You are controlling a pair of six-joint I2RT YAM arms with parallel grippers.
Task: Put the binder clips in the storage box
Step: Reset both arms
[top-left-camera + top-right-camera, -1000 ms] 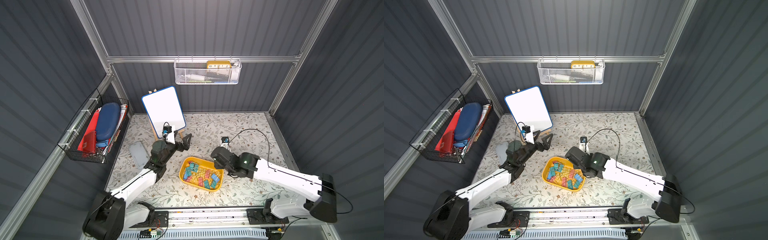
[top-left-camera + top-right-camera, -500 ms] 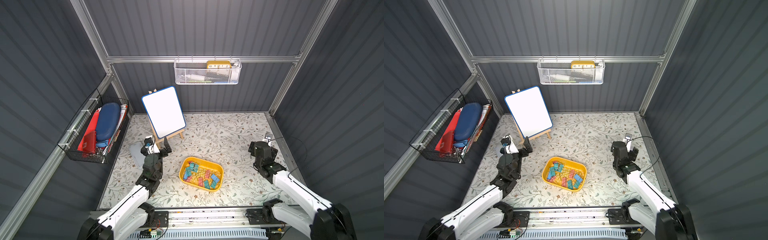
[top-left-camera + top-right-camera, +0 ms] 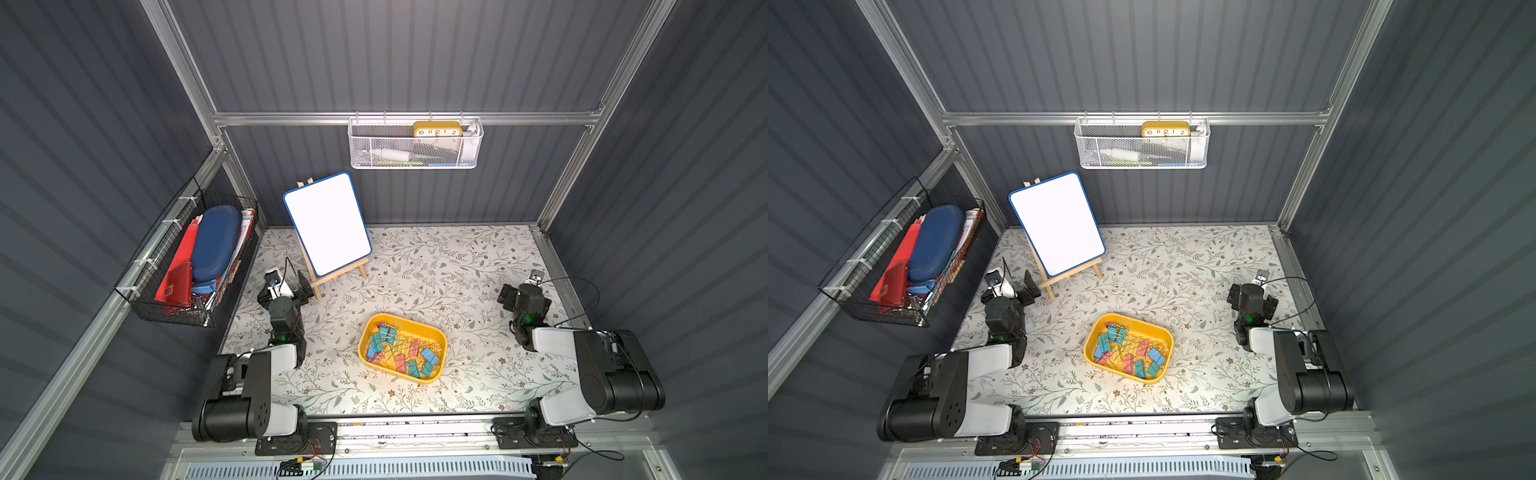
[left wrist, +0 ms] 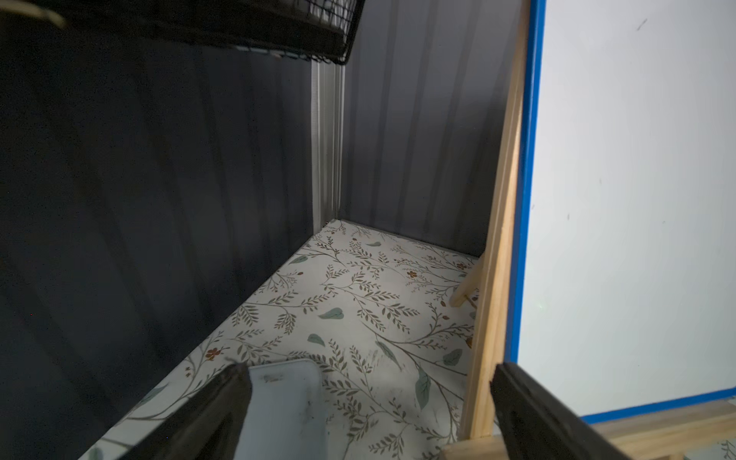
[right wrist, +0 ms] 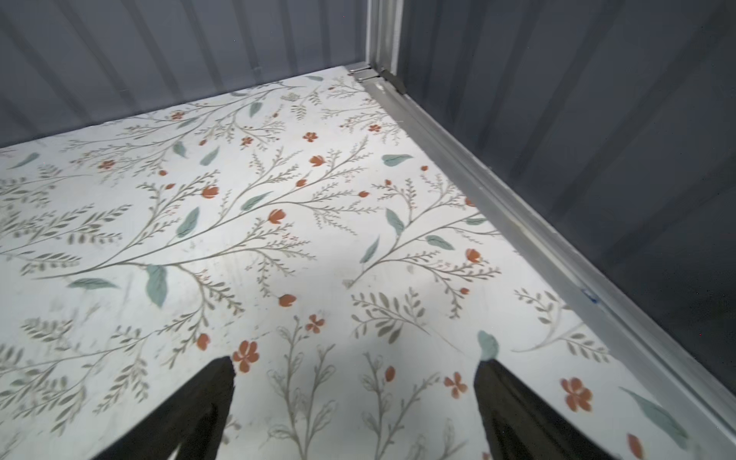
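Note:
The storage box (image 3: pixel 409 320), a shallow yellow tray, sits on the floral table a little in front of its middle; it also shows in a top view (image 3: pixel 1135 320). Several binder clips (image 3: pixel 400 354) in teal, blue, pink and yellow lie heaped inside it (image 3: pixel 1128 353). My left gripper (image 3: pixel 286 287) is open at the table's left side, beside the easel's foot, well away from the box. My right gripper (image 3: pixel 524 292) is open near the right wall. In the wrist views both the left gripper (image 4: pixel 368 370) and the right gripper (image 5: pixel 354 362) hold nothing.
A whiteboard on a wooden easel (image 3: pixel 328 224) stands at the back left, close to my left fingers (image 4: pixel 529 414). A pale grey-blue flat piece (image 4: pixel 282 406) lies under the left gripper. A black wire basket (image 3: pixel 187 266) hangs on the left wall, a white mesh basket (image 3: pixel 415 143) on the back wall.
Both arms have drawn back from the box to the table's sides and folded up. The right gripper, which was over the box, has opened wide.

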